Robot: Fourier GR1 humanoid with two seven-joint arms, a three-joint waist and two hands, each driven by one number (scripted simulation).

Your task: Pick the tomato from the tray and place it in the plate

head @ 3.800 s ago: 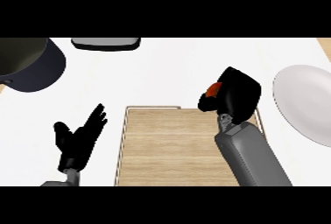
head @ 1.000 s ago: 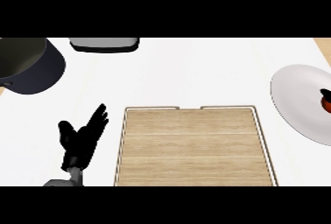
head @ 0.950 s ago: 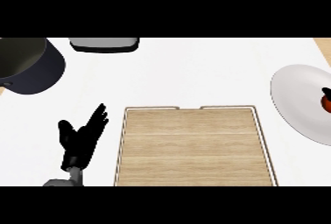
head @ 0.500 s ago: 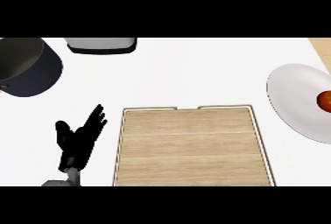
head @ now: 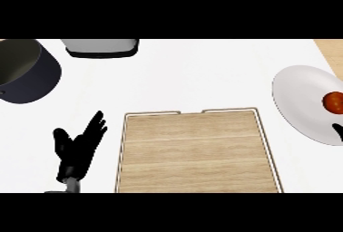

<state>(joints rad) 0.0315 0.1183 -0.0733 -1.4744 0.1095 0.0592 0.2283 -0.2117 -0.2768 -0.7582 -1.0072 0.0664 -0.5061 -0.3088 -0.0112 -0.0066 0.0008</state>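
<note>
The red tomato (head: 333, 101) lies on the white plate (head: 301, 102) at the right edge of the head view. The wooden tray (head: 198, 152) sits in the lower middle with nothing on it. My left hand (head: 77, 147) rests open, fingers up, to the left of the tray. My right hand does not show; only a small dark tip (head: 338, 128) pokes in over the plate's lower right edge, and what it belongs to is unclear.
A dark round pot (head: 23, 70) stands at the upper left. A grey and black appliance (head: 100, 46) sits at the back. White counter (head: 201, 77) lies between the tray and the back. A wooden strip (head: 331, 50) shows at the upper right.
The right arm, which held the tomato above the tray's far right corner, has left the view. The tomato now lies on the plate. The left hand stays still.
</note>
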